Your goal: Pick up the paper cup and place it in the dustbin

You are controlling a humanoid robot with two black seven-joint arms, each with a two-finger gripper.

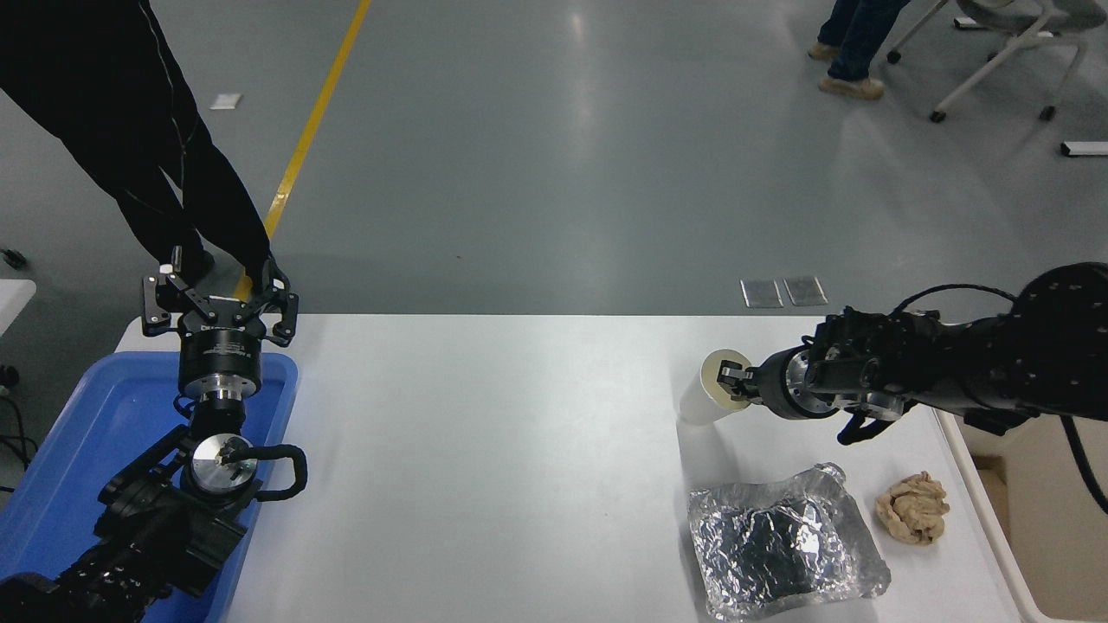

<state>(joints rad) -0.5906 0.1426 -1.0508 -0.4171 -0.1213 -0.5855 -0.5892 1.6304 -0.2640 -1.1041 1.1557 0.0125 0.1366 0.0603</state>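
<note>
Bright, even overhead light, cool white cast. Pale glare streaks on the grey floor [589, 130], strongest top centre. White table [485, 450] near blown out, surface detail lost. Crumpled foil [779, 545] throws sharp specular glints. Soft, faint shadow under the paper cup [705, 400]. Black arms read as dark masses, little detail. Focus crisp throughout; no motion blur; slight wide-angle stretch at the corners

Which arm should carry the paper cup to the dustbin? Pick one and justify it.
Right. The right gripper already pinches the paper cup at its rim, and the dustbin lies beside that arm. The left gripper is parked over the blue tray.
</note>
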